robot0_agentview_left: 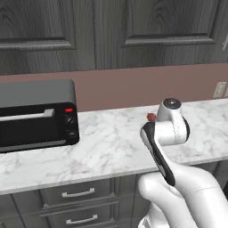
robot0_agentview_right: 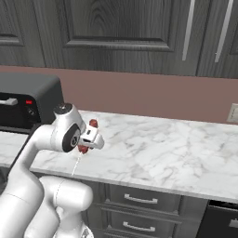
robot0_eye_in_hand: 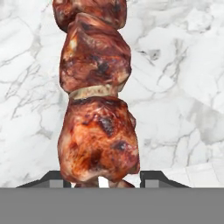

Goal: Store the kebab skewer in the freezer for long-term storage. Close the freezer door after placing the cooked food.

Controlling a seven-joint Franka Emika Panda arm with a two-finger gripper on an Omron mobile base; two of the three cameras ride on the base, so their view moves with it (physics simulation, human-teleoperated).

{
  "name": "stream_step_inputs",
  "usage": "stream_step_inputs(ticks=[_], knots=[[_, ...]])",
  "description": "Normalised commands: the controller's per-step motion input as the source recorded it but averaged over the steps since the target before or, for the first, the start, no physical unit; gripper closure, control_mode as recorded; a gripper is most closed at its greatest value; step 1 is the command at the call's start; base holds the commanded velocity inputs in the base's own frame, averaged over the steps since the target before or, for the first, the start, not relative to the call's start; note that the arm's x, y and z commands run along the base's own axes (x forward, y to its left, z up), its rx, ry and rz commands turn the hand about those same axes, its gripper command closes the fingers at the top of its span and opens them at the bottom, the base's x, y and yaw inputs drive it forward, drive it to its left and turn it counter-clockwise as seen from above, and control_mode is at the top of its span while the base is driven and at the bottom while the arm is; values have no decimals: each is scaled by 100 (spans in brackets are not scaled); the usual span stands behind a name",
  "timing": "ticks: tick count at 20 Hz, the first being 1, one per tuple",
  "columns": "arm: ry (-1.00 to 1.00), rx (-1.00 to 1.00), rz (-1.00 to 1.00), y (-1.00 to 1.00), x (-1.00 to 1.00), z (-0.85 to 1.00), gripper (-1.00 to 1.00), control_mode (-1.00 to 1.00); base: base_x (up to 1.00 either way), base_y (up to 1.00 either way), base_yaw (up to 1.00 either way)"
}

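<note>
Holding the kebab skewer [robot0_eye_in_hand: 97,96] between closed fingers [robot0_eye_in_hand: 57,179], apparently clear above the marble worktop [robot0_agentview_left: 107,142] right of the black toaster oven [robot0_agentview_left: 35,116]; contact with the surface cannot be ruled out. Gripper [robot0_agentview_right: 88,137] clamps a meat chunk, stick trailing below. Judgement: light, stiff stick, greasy soft meat; the chunks may slide or rotate, so a firm grip at the middle chunks suits best.
</note>
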Motion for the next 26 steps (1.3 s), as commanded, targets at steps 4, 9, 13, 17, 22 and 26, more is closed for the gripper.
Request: stream_step_inputs(ticks=[4,9,13,17,22,26], knots=[[13,1,-7,0,0,5,100,-100,0,0,0],[13,4,-2,-1,0,3,100,-100,0,0,0],[1,0,0,-3,-30,10,100,-100,0,0,0],[-1,0,0,-8,-44,6,100,-100,0,0,0],[0,0,0,-8,-35,18,100,-100,0,0,0],[0,0,0,0,-6,32,100,-100,0,0,0]])
